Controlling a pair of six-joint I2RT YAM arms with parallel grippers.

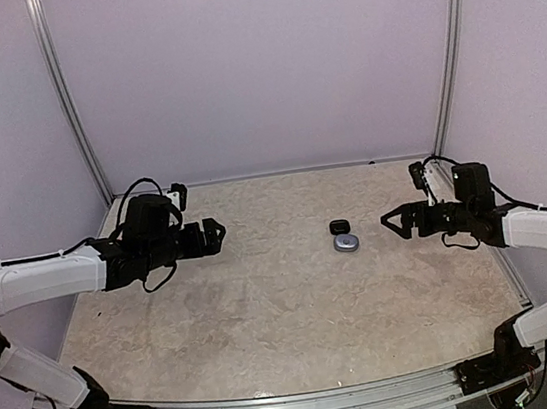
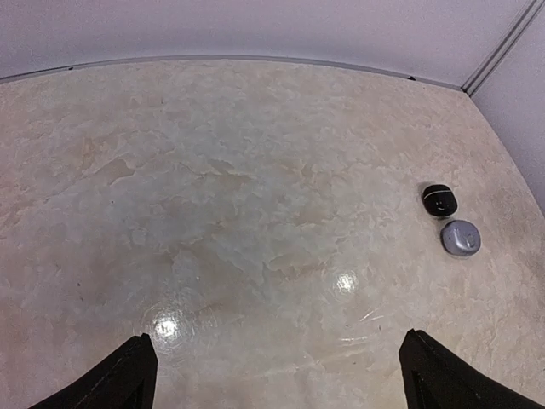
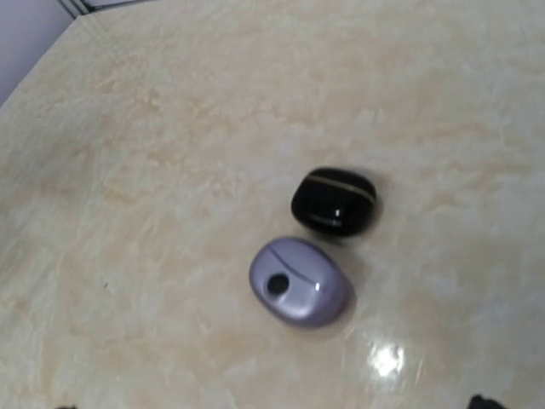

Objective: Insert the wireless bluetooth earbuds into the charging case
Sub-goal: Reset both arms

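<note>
While left claw (image 1: pixel 215 236) and right claw (image 1: pixel 389 220) hang wide and empty, two shut cases sit on the surface (image 1: pixel 267 306), black case (image 1: pixel 339 226) just at 12 o'clock of grey case (image 1: pixel 346 242). Both lie near the right claw, at its 9 o'clock; the left claw is well apart. No earbuds show.

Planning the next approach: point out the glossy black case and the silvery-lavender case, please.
glossy black oval case (image 3: pixel 334 203), right wrist view, middle of its top.
silvery-lavender oval case (image 3: pixel 311 279), right wrist view, top shell beside its dark spot.
</note>
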